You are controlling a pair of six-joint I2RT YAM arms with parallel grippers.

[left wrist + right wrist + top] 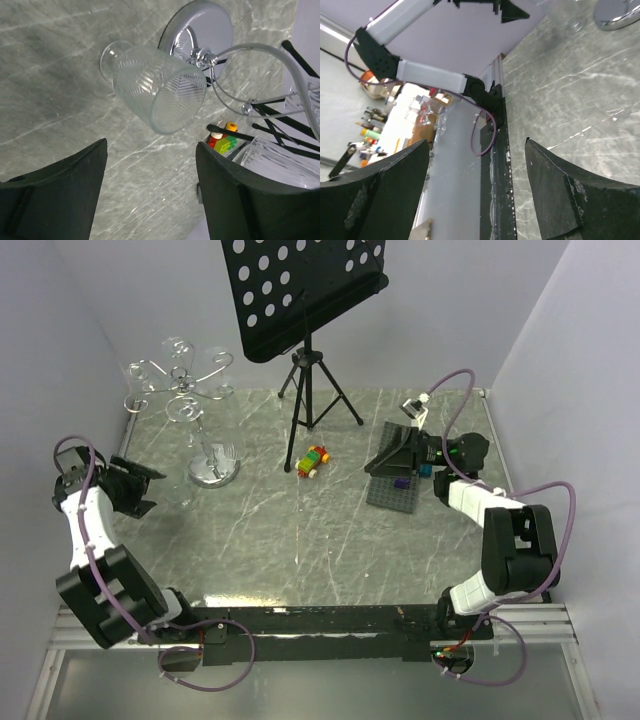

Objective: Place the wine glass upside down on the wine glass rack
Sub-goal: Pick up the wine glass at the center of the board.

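Observation:
The wine glass [160,90], clear and ribbed, stands upright on the table right beside the round mirror base of the wine glass rack [200,25]. From above the wine glass [180,488] is only faint, left of the wine glass rack [213,472], whose curled hooks spread out at the top. My left gripper [150,490] faces the glass from the left. Seen from the wrist, the left gripper [150,145] is open and a short way from the bowl, with only table between its fingers. My right gripper [432,455] sits at the far right; from its own wrist the right gripper [477,142] is open and holds nothing.
A black music stand [305,290] on a tripod stands at the back centre. A colourful toy block car [314,462] lies mid-table. A grey baseplate [398,492] with purple and blue blocks sits by the right arm. Another ribbed glass [280,160] shows near the rack arms. Walls close in left, right and back.

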